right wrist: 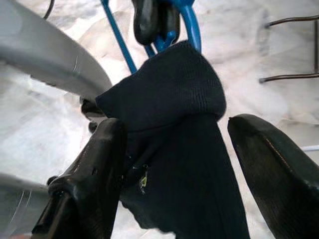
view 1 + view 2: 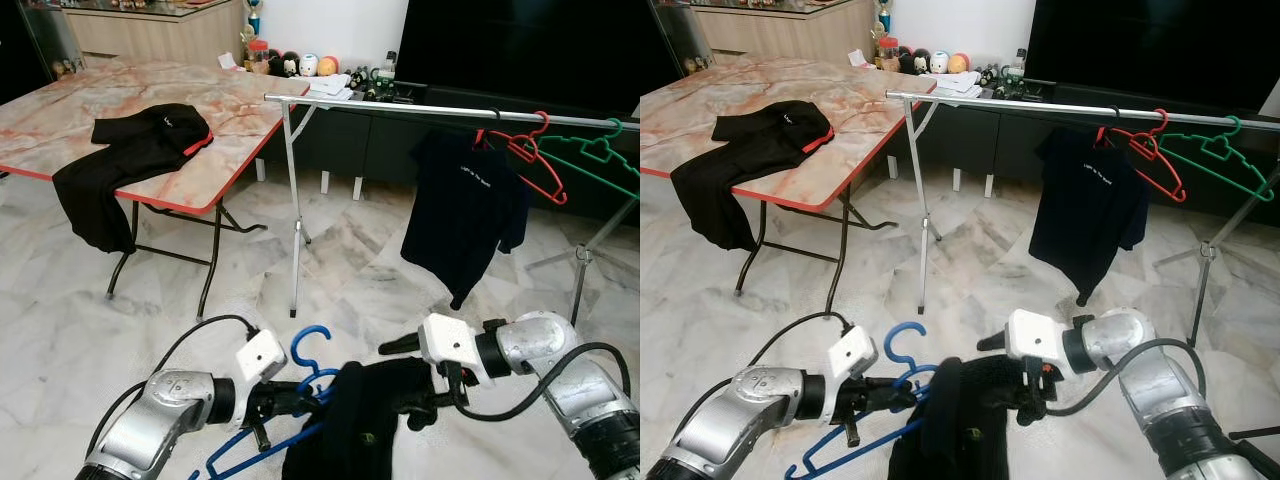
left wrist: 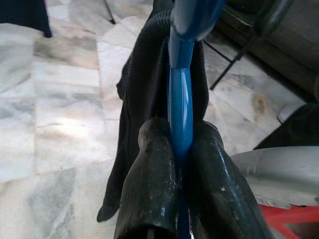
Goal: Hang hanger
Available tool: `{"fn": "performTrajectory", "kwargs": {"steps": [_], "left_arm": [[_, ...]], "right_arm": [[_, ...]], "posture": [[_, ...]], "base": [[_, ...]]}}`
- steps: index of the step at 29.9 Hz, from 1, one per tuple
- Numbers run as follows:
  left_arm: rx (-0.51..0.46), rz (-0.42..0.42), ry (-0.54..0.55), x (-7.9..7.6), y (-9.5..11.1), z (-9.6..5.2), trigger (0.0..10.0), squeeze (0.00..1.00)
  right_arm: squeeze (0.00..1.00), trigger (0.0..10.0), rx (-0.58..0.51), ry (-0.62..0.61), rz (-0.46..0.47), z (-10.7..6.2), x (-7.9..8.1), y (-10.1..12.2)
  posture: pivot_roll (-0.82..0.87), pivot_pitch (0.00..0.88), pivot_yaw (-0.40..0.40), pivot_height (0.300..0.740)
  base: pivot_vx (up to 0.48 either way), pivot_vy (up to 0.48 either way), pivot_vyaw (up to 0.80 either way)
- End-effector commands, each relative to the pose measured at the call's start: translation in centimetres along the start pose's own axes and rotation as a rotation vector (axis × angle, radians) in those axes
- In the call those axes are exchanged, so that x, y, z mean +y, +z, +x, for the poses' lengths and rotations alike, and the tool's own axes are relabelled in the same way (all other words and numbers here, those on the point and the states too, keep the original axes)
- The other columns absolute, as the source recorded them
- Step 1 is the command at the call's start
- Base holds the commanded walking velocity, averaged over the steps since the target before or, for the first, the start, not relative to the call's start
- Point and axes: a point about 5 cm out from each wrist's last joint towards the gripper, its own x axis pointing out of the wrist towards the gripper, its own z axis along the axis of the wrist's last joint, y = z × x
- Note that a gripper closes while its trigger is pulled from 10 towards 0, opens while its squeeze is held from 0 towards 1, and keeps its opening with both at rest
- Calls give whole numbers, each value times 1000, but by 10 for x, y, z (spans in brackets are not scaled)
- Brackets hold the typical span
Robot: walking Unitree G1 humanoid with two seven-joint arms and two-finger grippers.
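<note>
A blue hanger point(image 2: 307, 347) is held low in front of me, and my left gripper point(image 2: 298, 400) is shut on its neck. The left wrist view shows both fingers point(image 3: 149, 164) pressed against the blue bar point(image 3: 180, 99). A black garment point(image 2: 355, 425) drapes over the hanger. My right gripper point(image 2: 408, 385) is open, with one finger point(image 1: 99, 164) on each side of the cloth point(image 1: 174, 164). Beyond stands a silver clothes rail point(image 2: 400, 105).
On the rail hang a black T-shirt point(image 2: 465, 210), a red hanger point(image 2: 535, 160) and a green hanger point(image 2: 600, 160). A folding marble-top table point(image 2: 230, 120) at the left carries another black garment point(image 2: 130, 150). A dark cabinet lines the back wall.
</note>
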Motion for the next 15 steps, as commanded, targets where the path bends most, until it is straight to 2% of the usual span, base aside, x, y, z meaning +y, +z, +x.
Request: {"fn": "performTrajectory", "kwargs": {"steps": [1,4,7,11,13,15], "left_arm": [[-23,59,-45,-4,15,1,10000,0],[-23,65,-47,-4,16,2,10000,0],[-13,71,-50,-3,16,3,10000,0],[-7,91,-58,-3,19,5,10000,0],[-6,99,-65,-3,22,6,10000,0],[-13,117,-81,-5,28,9,10000,0]], "right_arm": [[0,10000,-3,9,-28,-1,-4,3],[0,10000,16,37,-41,1,-3,1],[0,10000,-33,88,-42,8,1,5],[0,10000,-31,41,-58,18,-3,5],[0,10000,-69,23,-50,23,-5,7],[0,10000,-62,43,-44,29,-2,5]], "posture": [[75,27,-34,740],[81,25,-32,740],[81,21,-30,740],[79,15,-27,740],[81,15,-27,740],[84,13,-27,740]], "base": [[0,0,0],[0,0,0],[0,0,0],[0,0,0],[0,0,0],[0,0,0]]}}
